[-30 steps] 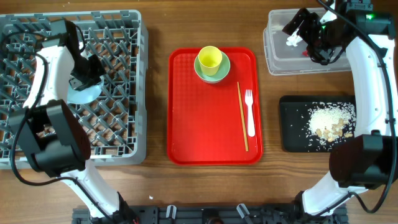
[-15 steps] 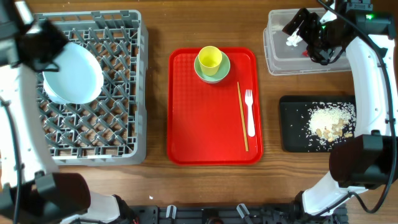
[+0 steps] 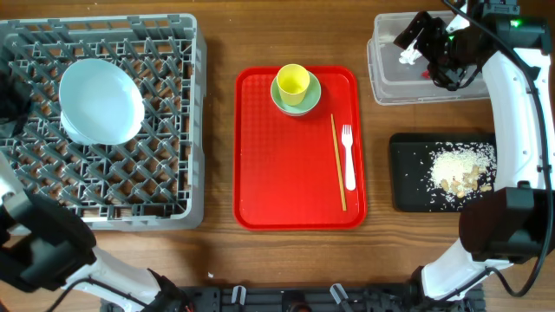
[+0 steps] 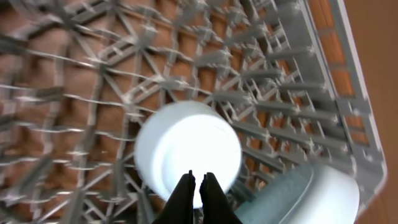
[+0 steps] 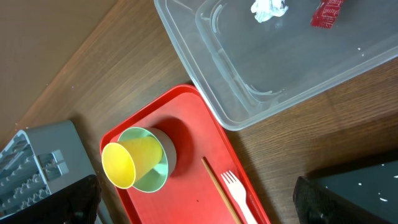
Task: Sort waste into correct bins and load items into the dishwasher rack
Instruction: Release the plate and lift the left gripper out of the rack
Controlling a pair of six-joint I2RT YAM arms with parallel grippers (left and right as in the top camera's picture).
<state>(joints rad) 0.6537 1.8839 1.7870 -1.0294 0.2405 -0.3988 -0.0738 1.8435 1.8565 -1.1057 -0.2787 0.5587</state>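
The pale-blue plate (image 3: 102, 102) leans among the pegs of the grey rack (image 3: 156, 173). My left gripper (image 4: 199, 186) is shut on nothing, hovering over a blurred small pale bowl (image 4: 186, 146) in the rack; its arm (image 3: 9, 100) shows only at the left edge from overhead. My right gripper (image 3: 422, 39) hangs open over the clear tub (image 3: 390, 82), which holds the tissue (image 5: 269, 9) and red wrapper (image 5: 328, 14). Rice scraps (image 3: 460, 169) lie in the black tray (image 3: 408, 173). The yellow cup (image 3: 292, 81) sits on the green saucer (image 3: 299, 106), with chopsticks (image 3: 338, 160) and fork (image 3: 348, 156) nearby.
The cup, saucer, chopsticks and fork all rest on a red flat tray (image 3: 277, 173) in the middle of the wooden table. The right arm rises along the right edge past the black tray.
My left arm has swung out of the rack to the far left, leaving the plate uncovered among the pegs. The right arm has not moved.
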